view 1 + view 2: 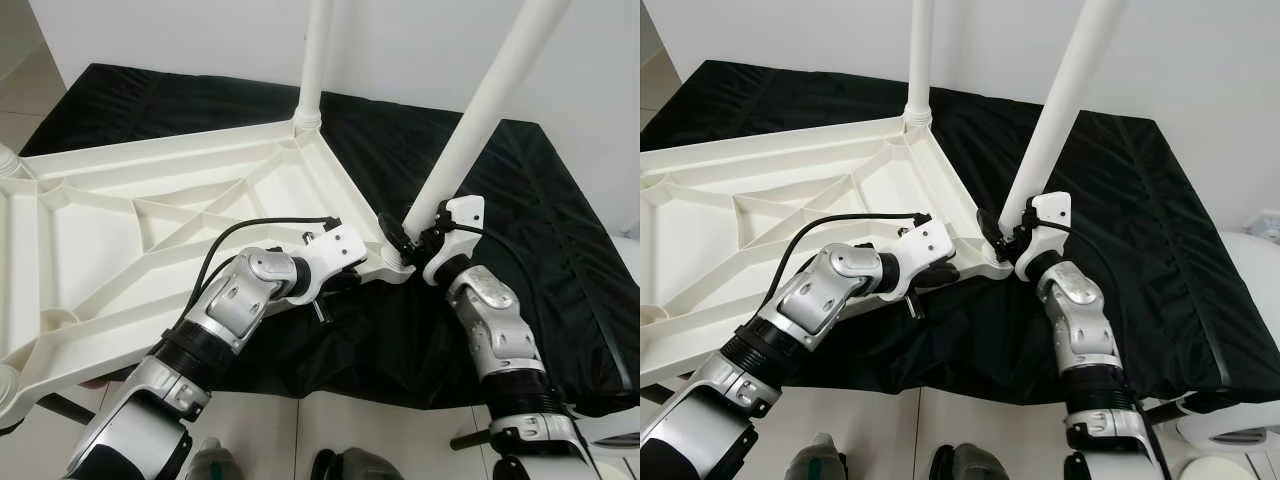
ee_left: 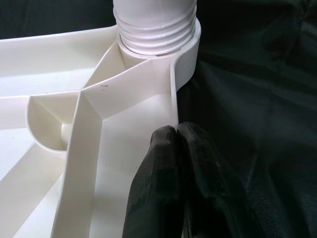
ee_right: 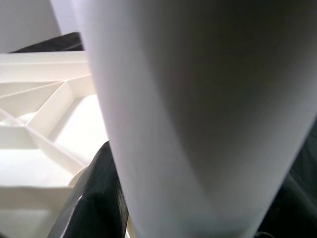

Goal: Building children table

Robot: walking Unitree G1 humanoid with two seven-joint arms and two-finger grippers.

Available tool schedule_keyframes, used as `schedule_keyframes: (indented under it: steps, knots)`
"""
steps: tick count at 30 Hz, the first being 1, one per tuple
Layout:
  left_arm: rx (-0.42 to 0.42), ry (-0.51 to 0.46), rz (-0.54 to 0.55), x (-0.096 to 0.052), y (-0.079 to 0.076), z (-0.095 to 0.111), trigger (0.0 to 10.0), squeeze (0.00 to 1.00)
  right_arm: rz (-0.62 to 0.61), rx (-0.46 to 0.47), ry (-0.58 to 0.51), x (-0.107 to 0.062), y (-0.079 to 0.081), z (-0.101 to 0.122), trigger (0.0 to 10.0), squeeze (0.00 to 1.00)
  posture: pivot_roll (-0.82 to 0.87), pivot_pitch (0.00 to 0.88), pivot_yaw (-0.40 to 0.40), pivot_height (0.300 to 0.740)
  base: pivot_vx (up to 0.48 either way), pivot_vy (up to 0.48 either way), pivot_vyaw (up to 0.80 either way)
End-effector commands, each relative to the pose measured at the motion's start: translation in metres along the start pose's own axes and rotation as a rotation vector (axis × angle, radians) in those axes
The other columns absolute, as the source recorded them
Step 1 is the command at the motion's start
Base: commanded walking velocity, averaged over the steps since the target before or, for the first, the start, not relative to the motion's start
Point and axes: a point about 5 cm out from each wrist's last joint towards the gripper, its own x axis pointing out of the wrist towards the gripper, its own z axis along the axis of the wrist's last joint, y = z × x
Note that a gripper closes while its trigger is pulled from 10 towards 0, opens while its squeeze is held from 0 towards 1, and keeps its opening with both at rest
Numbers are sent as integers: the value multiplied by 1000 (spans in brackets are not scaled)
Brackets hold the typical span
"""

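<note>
Your right gripper (image 1: 408,237) clamps the leaning leg (image 1: 480,120) at its socket (axis tilted up and rightward); left gripper (image 2: 177,144), jaws closed, steadies the upturned tabletop (image 1: 150,220) rim on the black cloth (image 1: 540,200).

no readable text, no labels, no nos. anywhere

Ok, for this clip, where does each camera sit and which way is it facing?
Left eye view: head, looking forward and down at the upturned tabletop on black cloth; both arms show.
Right eye view: same scene, same arms.
Left wrist view: along the left gripper, closed at the tabletop's edge below the leg socket.
Right wrist view: close against the table leg, right gripper around it.
Both wrist views share the near-corner leg.
</note>
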Motion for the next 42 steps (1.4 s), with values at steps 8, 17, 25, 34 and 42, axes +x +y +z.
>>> schedule_keyframes:
  steps: [8, 17, 25, 34, 42]
  knots:
    - [22, -23, -27, 5, -7, 7, 10000, 0, 103, -27, 14, -8, -8, -2, 10000, 0, 35, 14, -89, 740, 0, 0, 0]
    - [30, -24, -37, 7, -8, 9, 10000, 0, 261, -55, 119, -27, -39, -4, 0, 0, 35, 6, -86, 740, 0, 0, 0]
    - [27, -22, -35, 6, -8, 8, 10000, 0, 216, -42, 120, -24, -30, -6, 10000, 0, 37, 17, -90, 740, 0, 0, 0]
    - [20, -21, -35, 5, -9, 7, 10000, 0, 82, 32, 31, -7, 1, -6, 10000, 0, 37, 35, -93, 740, 0, 0, 0]
    - [13, -21, -37, 5, -10, 7, 10000, 0, -119, 106, -25, 8, 28, -5, 10000, 0, 37, 40, -93, 740, 0, 0, 0]
